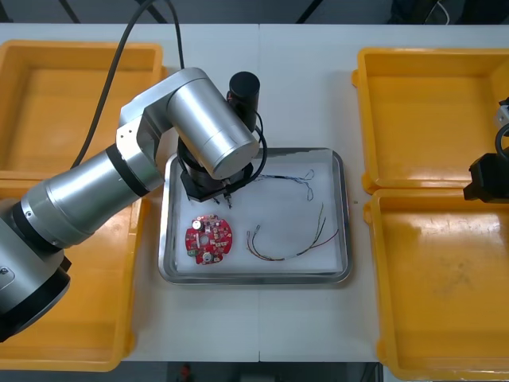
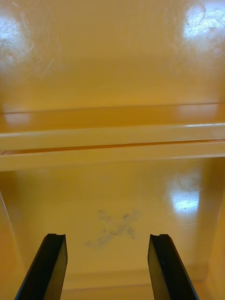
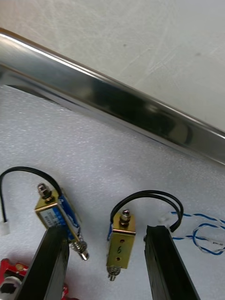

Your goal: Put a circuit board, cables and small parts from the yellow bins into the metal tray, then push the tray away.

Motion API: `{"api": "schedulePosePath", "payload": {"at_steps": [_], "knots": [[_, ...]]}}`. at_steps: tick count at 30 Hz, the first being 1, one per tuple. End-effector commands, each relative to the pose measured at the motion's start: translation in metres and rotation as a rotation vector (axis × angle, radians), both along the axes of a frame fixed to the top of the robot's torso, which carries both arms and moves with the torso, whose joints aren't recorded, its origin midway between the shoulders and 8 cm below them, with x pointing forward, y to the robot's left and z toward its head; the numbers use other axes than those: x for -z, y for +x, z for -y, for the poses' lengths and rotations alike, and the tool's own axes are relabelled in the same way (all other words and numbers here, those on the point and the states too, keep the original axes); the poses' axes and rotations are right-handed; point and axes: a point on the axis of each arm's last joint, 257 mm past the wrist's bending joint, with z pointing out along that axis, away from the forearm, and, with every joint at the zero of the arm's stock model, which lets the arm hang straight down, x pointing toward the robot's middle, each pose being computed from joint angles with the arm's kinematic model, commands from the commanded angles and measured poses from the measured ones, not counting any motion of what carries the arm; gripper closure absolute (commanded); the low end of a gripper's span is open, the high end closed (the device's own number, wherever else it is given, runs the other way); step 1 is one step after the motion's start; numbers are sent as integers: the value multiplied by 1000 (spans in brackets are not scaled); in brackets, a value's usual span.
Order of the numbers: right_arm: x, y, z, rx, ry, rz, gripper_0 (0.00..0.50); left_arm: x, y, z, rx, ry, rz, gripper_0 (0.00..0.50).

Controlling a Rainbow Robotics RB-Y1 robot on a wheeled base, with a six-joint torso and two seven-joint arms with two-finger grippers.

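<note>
My left gripper (image 1: 225, 196) hangs open over the back left part of the metal tray (image 1: 254, 278), close to its white floor. Two small metal parts lie there, each with a black wire. The blue-labelled one (image 3: 58, 212) is by the left finger (image 3: 52, 265); the plain brass one (image 3: 121, 243) lies between the fingers, nearer the right finger (image 3: 168, 265). Neither is gripped. The round red circuit board (image 1: 210, 239) lies in the tray's front left. A twisted blue and white cable (image 1: 295, 177) and a red and yellow cable (image 1: 296, 239) lie to the right. My right gripper (image 2: 105, 236) stands open over a bare bin.
Two yellow bins (image 1: 71, 103) stand at the left of the table, the front one mostly under my left arm. Two more (image 1: 433, 111) stand at the right, both bare inside. The right gripper (image 1: 487, 180) hovers over the rims (image 2: 112, 140) where those meet. The tray's shiny rim (image 3: 117, 104) is just beyond the left fingers.
</note>
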Motion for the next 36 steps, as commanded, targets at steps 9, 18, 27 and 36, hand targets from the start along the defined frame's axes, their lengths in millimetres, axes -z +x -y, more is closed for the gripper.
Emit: {"api": "schedulePosePath", "payload": {"at_steps": [9, 18, 27, 36], "knots": [[-10, 2, 0, -22, 0, 36, 0, -98, -37, 8, 51, -40, -7, 0], [-10, 2, 0, -22, 0, 36, 0, -171, -40, -40, 168, -66, 72, 0], [-8, 0, -8, -66, -10, 16, 0, -194, -54, -125, 226, 50, 29, 0], [-37, 3, -52, -241, -5, 10, 0, -176, -80, -209, 275, 106, -37, 0]]}}
